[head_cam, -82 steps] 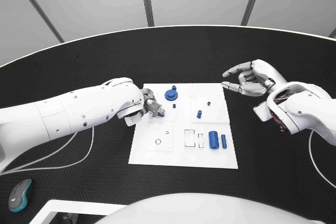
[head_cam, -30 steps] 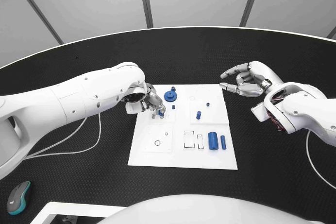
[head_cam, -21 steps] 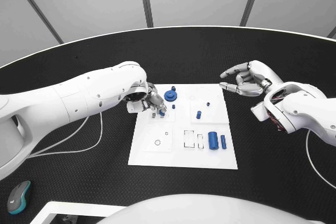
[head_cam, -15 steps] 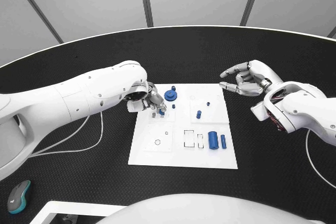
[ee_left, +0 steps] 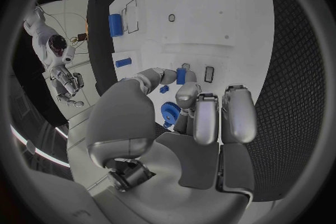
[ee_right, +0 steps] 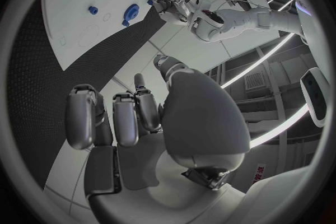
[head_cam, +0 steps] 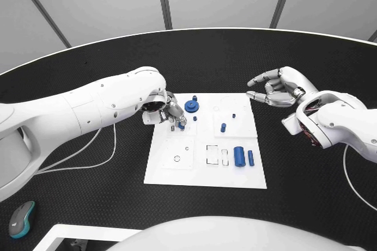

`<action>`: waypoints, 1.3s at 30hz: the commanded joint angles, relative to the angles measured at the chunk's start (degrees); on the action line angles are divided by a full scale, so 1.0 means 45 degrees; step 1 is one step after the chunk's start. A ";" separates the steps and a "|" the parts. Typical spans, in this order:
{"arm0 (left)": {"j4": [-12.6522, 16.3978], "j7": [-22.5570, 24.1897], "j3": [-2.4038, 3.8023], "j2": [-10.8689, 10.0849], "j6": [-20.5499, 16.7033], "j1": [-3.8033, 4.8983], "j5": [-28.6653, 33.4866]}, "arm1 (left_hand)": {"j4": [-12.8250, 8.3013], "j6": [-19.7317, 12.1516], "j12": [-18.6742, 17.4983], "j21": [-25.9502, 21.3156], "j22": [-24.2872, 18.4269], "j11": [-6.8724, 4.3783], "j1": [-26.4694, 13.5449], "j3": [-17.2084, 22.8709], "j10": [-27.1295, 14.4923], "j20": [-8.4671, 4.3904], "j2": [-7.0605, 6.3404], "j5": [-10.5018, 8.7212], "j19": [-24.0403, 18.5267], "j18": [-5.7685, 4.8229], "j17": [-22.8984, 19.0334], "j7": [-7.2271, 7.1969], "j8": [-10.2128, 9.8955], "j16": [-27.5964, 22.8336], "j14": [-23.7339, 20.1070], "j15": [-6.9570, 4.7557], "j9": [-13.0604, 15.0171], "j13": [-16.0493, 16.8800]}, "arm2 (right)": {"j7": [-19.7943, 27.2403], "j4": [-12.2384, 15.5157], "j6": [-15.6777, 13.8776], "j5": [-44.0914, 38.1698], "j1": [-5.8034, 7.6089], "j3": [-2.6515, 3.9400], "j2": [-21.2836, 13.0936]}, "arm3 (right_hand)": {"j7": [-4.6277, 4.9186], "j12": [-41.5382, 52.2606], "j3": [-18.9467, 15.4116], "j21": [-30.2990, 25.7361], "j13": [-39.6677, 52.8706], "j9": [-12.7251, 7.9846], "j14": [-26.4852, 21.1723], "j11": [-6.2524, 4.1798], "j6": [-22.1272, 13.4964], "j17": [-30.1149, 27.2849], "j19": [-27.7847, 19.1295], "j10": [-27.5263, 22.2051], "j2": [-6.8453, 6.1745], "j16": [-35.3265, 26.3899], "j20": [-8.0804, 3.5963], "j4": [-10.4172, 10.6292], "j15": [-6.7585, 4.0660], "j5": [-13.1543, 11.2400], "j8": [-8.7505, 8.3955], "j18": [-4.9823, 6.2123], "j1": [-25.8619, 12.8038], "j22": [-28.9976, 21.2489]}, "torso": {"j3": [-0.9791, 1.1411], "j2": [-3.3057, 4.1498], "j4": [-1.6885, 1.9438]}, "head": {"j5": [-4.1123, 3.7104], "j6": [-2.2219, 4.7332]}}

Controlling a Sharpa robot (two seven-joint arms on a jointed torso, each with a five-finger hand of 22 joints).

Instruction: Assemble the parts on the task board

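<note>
Left hand (head_cam: 163, 114): fingertips pinching small blue peg (head_cam: 180, 126) upright, over white board (head_cam: 206, 177) at its 10 o'clock corner. Keep peg vertical; align over socket; press straight down. Right hand (head_cam: 279, 87): half curled, holding nothing, above desk (head_cam: 94, 196) at 2 o'clock off board.

head view looking down, wrist views close behind hands, sharing task board (head_cam: 206, 169)
</note>
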 commanded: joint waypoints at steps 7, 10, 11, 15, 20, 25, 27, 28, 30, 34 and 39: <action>-0.0010 -0.0246 0.0000 0.0019 0.0117 0.0001 -0.0007 | -0.1228 0.0597 0.0000 0.0068 0.0011 -0.0402 0.0137 0.1286 0.0341 -0.0044 -0.0021 0.0090 0.0060 -0.0119 0.1280 -0.0477 0.0088 -0.0063 0.0782 -0.0072 0.0008 0.0012 | 0.0004 0.0000 -0.0005 0.0000 0.0000 0.0000 0.0004 | 0.0004 0.0049 0.0031 -0.0049 0.0955 0.0007 0.0871 0.0002 0.0110 0.1518 0.0260 0.0076 -0.0037 -0.0064 -0.0068 0.0070 -0.0074 0.0044 0.0064 0.0176 0.0105 0.1293 | -0.0012 -0.0006 -0.0004 | 0.0012 -0.0022; -0.0016 -0.0248 0.0000 0.0030 0.0122 0.0001 -0.0008 | -0.1239 0.0605 0.0011 0.0074 0.0025 -0.0402 0.0139 0.1295 0.0351 -0.0043 -0.0032 0.0114 0.0064 -0.0122 0.1276 -0.0478 0.0084 -0.0067 0.0781 -0.0073 0.0004 0.0024 | 0.0006 0.0001 -0.0006 0.0000 0.0000 0.0000 0.0005 | 0.0004 0.0049 0.0031 -0.0049 0.0955 0.0007 0.0871 0.0002 0.0110 0.1518 0.0260 0.0076 -0.0037 -0.0064 -0.0068 0.0070 -0.0074 0.0044 0.0064 0.0176 0.0105 0.1293 | -0.0011 0.0000 0.0002 | 0.0011 -0.0025; -0.0020 -0.0249 0.0000 0.0039 0.0121 0.0001 -0.0008 | -0.1239 0.0605 0.0011 0.0074 0.0025 -0.0402 0.0139 0.1295 0.0351 -0.0043 -0.0032 0.0114 0.0064 -0.0122 0.1276 -0.0478 0.0084 -0.0067 0.0781 -0.0073 0.0004 0.0024 | 0.0007 0.0002 -0.0007 0.0000 0.0000 0.0000 0.0006 | 0.0004 0.0049 0.0031 -0.0049 0.0955 0.0007 0.0871 0.0002 0.0110 0.1518 0.0260 0.0076 -0.0037 -0.0064 -0.0068 0.0070 -0.0074 0.0044 0.0064 0.0176 0.0105 0.1293 | -0.0009 0.0002 0.0002 | 0.0014 -0.0027; -0.0036 -0.0253 -0.0001 0.0063 0.0135 0.0000 -0.0010 | -0.1239 0.0605 0.0011 0.0074 0.0025 -0.0402 0.0139 0.1295 0.0351 -0.0043 -0.0032 0.0114 0.0064 -0.0122 0.1276 -0.0478 0.0084 -0.0067 0.0781 -0.0073 0.0004 0.0024 | 0.0009 0.0009 -0.0007 0.0000 0.0000 0.0000 0.0009 | 0.0004 0.0049 0.0031 -0.0049 0.0955 0.0007 0.0871 0.0002 0.0110 0.1518 0.0260 0.0076 -0.0037 -0.0064 -0.0068 0.0070 -0.0074 0.0044 0.0064 0.0176 0.0105 0.1293 | -0.0004 0.0007 0.0008 | 0.0011 -0.0042; -0.0058 -0.0272 -0.0001 0.0065 0.0167 0.0000 -0.0024 | -0.1239 0.0605 0.0011 0.0074 0.0025 -0.0402 0.0139 0.1295 0.0351 -0.0043 -0.0032 0.0114 0.0064 -0.0122 0.1276 -0.0478 0.0084 -0.0067 0.0781 -0.0073 0.0004 0.0024 | 0.0009 0.0017 -0.0008 0.0000 0.0000 0.0000 0.0001 | 0.0004 0.0049 0.0031 -0.0049 0.0955 0.0007 0.0871 0.0002 0.0110 0.1518 0.0260 0.0076 -0.0037 -0.0064 -0.0068 0.0070 -0.0074 0.0044 0.0064 0.0176 0.0105 0.1293 | -0.0011 -0.0010 0.0007 | 0.0027 -0.0069; -0.0059 -0.0277 -0.0002 0.0065 0.0191 -0.0001 -0.0211 | -0.1246 0.0615 -0.0005 0.0075 0.0026 -0.0403 0.0138 0.1303 0.0348 -0.0043 -0.0039 0.0135 0.0064 -0.0122 0.1277 -0.0477 0.0080 -0.0067 0.0781 -0.0072 0.0001 0.0003 | 0.0011 0.0020 -0.0009 0.0000 0.0000 0.0000 0.0003 | 0.0004 0.0049 0.0031 -0.0049 0.0955 0.0007 0.0871 0.0002 0.0110 0.1518 0.0260 0.0076 -0.0037 -0.0064 -0.0068 0.0070 -0.0074 0.0044 0.0064 0.0176 0.0105 0.1293 | -0.0019 -0.0007 0.0013 | 0.0032 -0.0084; -0.0057 -0.0278 -0.0002 0.0066 0.0218 -0.0001 -0.0255 | -0.1246 0.0615 -0.0005 0.0075 0.0026 -0.0403 0.0138 0.1303 0.0348 -0.0043 -0.0039 0.0135 0.0064 -0.0122 0.1277 -0.0477 0.0080 -0.0067 0.0781 -0.0072 0.0001 0.0003 | 0.0013 0.0019 -0.0010 0.0000 0.0000 0.0000 0.0008 | 0.0004 0.0049 0.0031 -0.0049 0.0955 0.0007 0.0871 0.0002 0.0110 0.1518 0.0260 0.0076 -0.0037 -0.0064 -0.0068 0.0070 -0.0074 0.0044 0.0064 0.0176 0.0105 0.1293 | -0.0014 -0.0009 0.0003 | 0.0040 -0.0092; -0.0056 -0.0279 -0.0002 0.0066 0.0227 -0.0001 -0.0278 | -0.1248 0.0617 -0.0005 0.0076 0.0027 -0.0403 0.0138 0.1304 0.0349 -0.0043 -0.0042 0.0139 0.0065 -0.0122 0.1282 -0.0477 0.0080 -0.0064 0.0782 -0.0072 0.0000 0.0002 | 0.0014 0.0018 -0.0010 0.0000 0.0000 0.0000 0.0009 | 0.0004 0.0049 0.0031 -0.0049 0.0955 0.0007 0.0871 0.0002 0.0110 0.1518 0.0260 0.0076 -0.0037 -0.0064 -0.0068 0.0070 -0.0074 0.0044 0.0064 0.0176 0.0105 0.1293 | -0.0016 -0.0009 0.0003 | 0.0040 -0.0092; -0.0057 -0.0276 -0.0002 0.0063 0.0243 -0.0001 -0.0329 | -0.1248 0.0617 -0.0005 0.0076 0.0027 -0.0403 0.0138 0.1304 0.0349 -0.0043 -0.0042 0.0139 0.0065 -0.0122 0.1282 -0.0477 0.0080 -0.0064 0.0782 -0.0072 0.0000 0.0002 | 0.0017 0.0017 -0.0012 0.0000 0.0000 0.0000 0.0013 | 0.0000 0.0056 0.0043 -0.0081 0.0956 -0.0002 0.0870 -0.0003 0.0103 0.1503 0.0262 0.0090 -0.0049 -0.0083 -0.0076 0.0086 -0.0081 0.0061 0.0078 0.0181 0.0106 0.1275 | -0.0018 -0.0009 0.0001 | 0.0053 -0.0086; -0.0064 -0.0275 -0.0002 0.0043 0.0310 -0.0002 -0.0381 | -0.1248 0.0617 -0.0005 0.0076 0.0027 -0.0403 0.0138 0.1304 0.0349 -0.0043 -0.0042 0.0139 0.0065 -0.0122 0.1282 -0.0477 0.0080 -0.0064 0.0782 -0.0072 0.0000 0.0002 | 0.0018 0.0017 -0.0013 0.0000 0.0000 0.0000 0.0012 | 0.0000 0.0056 0.0043 -0.0081 0.0956 -0.0002 0.0870 -0.0003 0.0103 0.1503 0.0262 0.0090 -0.0049 -0.0083 -0.0076 0.0086 -0.0081 0.0061 0.0078 0.0181 0.0106 0.1275 | -0.0010 -0.0007 0.0003 | 0.0070 -0.0107; -0.0060 -0.0265 -0.0002 0.0025 0.0367 -0.0002 -0.0397 | -0.1248 0.0617 -0.0005 0.0076 0.0027 -0.0403 0.0138 0.1304 0.0349 -0.0043 -0.0042 0.0139 0.0065 -0.0122 0.1282 -0.0477 0.0080 -0.0064 0.0782 -0.0072 0.0000 0.0002 | 0.0017 0.0019 -0.0012 0.0000 0.0000 0.0000 0.0015 | 0.0000 0.0056 0.0043 -0.0081 0.0956 -0.0002 0.0870 -0.0003 0.0103 0.1503 0.0262 0.0090 -0.0049 -0.0083 -0.0076 0.0086 -0.0081 0.0061 0.0078 0.0181 0.0106 0.1275 | -0.0008 -0.0011 0.0006 | 0.0077 -0.0109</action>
